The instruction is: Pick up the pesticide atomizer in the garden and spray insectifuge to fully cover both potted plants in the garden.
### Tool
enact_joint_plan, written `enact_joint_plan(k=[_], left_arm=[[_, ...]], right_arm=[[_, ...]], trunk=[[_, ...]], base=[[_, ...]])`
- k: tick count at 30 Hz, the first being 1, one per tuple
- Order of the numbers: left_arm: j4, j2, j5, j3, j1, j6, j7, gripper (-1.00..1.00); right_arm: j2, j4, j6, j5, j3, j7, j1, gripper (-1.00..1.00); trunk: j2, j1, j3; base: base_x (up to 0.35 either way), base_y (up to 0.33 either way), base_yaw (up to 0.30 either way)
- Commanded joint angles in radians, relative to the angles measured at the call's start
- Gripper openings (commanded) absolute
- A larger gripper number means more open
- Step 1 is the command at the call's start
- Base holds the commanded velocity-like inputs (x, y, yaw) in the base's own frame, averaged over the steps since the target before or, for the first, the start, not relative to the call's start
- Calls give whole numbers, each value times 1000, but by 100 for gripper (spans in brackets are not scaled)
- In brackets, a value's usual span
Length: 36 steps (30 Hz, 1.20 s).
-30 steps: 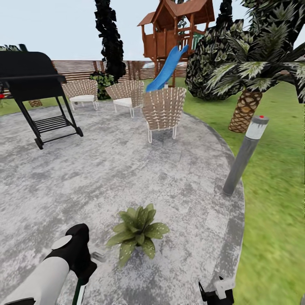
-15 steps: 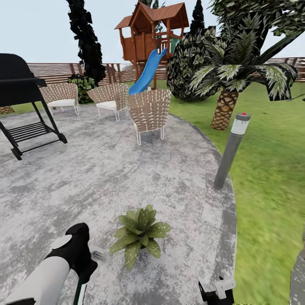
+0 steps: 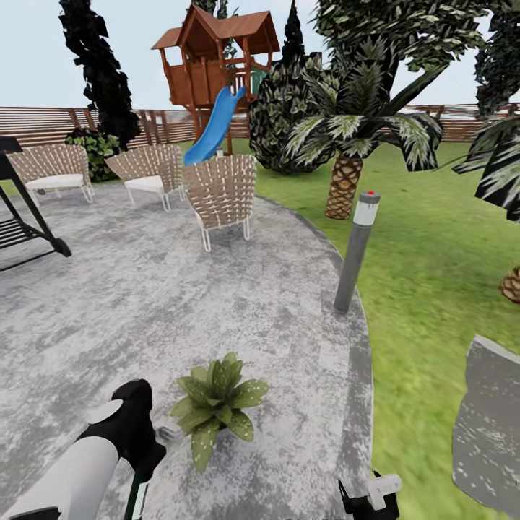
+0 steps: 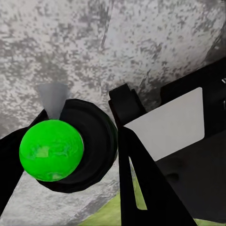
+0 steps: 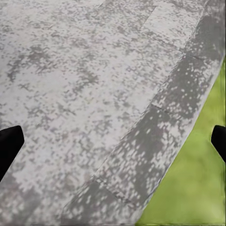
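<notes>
One potted plant [image 3: 215, 401], a low rosette of speckled green leaves, stands on the grey stone patio [image 3: 180, 303] just ahead of my arms. My left gripper [image 3: 141, 462] is low at the plant's left, shut on the pesticide atomizer [image 3: 135, 495], whose green and white stem hangs below it. In the left wrist view the atomizer's green ball top [image 4: 51, 149] and grey nozzle [image 4: 52, 96] sit between the black fingers [image 4: 141, 183]. My right gripper [image 3: 370, 498] is at the bottom edge of the head view. It is open [image 5: 113, 141] over the patio rim and grass.
A grey bollard lamp [image 3: 355, 249] stands on the patio's right rim. Woven chairs [image 3: 220, 191] and a black grill [image 3: 22, 217] are further back. Palms [image 3: 345, 180], a playhouse with a blue slide [image 3: 217, 123] and a slatted fence [image 3: 43, 123] border the lawn. A stepping slab [image 3: 491, 426] lies at right.
The head view has swung to the right, so everything shifts left in the picture and the stepping slab comes in at right. Both arms keep their pose; the left still holds the atomizer.
</notes>
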Motion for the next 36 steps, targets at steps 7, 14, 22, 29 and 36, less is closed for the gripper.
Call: enact_joint_plan(k=[7, 14, 22, 29, 36], left_arm=[[-2, -3, -9, 5, -3, 10, -8, -100], [-2, -2, -11, 5, -2, 10, -8, -100], [-2, -2, -11, 5, -3, 10, -7, -100], [-2, -2, -14, 5, -1, 10, -7, -100], [-2, -2, -12, 5, -1, 11, -8, -100]], right_arm=[[0, 1, -3, 7, -4, 1, -1, 100], [0, 0, -3, 6, -6, 0, -1, 100], [0, 1, -3, 4, -6, -1, -1, 100], [0, 1, -3, 4, -6, -1, -1, 100], [0, 1, -3, 4, -6, -1, -1, 100]], trunk=[[0, 0, -1], [0, 0, -1], [0, 0, 2], [0, 0, 4], [0, 0, 7]], base=[[40, 197, -106], [3, 13, -12], [0, 89, -258], [-63, 295, -282], [-5, 307, -283]])
